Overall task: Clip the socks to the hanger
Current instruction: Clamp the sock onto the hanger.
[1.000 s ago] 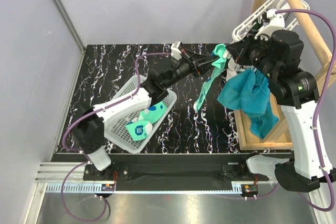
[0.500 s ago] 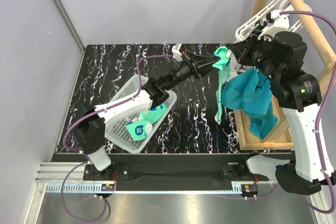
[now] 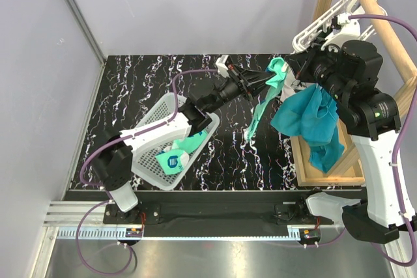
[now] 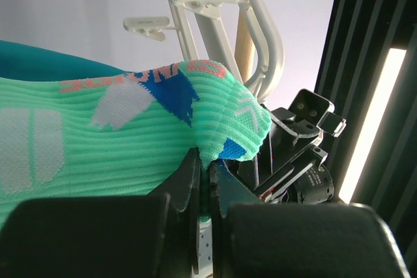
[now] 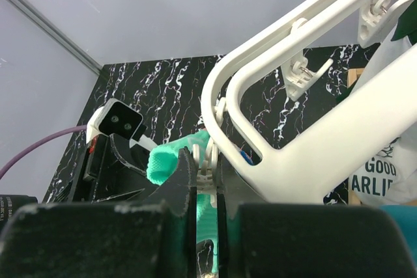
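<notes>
My left gripper (image 3: 263, 81) is shut on the cuff of a mint-green sock (image 3: 258, 112) and holds it up by the white hanger (image 3: 317, 26); the rest of the sock dangles over the table. In the left wrist view the jaws (image 4: 207, 168) pinch a fold of the sock (image 4: 124, 141) just below the hanger's bars (image 4: 215, 11). My right gripper (image 3: 294, 69) is shut on a small white clip (image 5: 210, 168) of the hanger (image 5: 306, 83), with the sock (image 5: 166, 161) right beside it. More socks (image 3: 177, 155) lie in the basket.
A white mesh basket (image 3: 151, 128) sits at the left of the black marbled table. A darker teal cloth (image 3: 311, 125) hangs on the wooden rack (image 3: 326, 175) at the right, under my right arm. Grey walls stand behind and to the left.
The dangling part of the sock swung right and then back left. My right arm rose slightly with the clip. Both grips are unchanged.
</notes>
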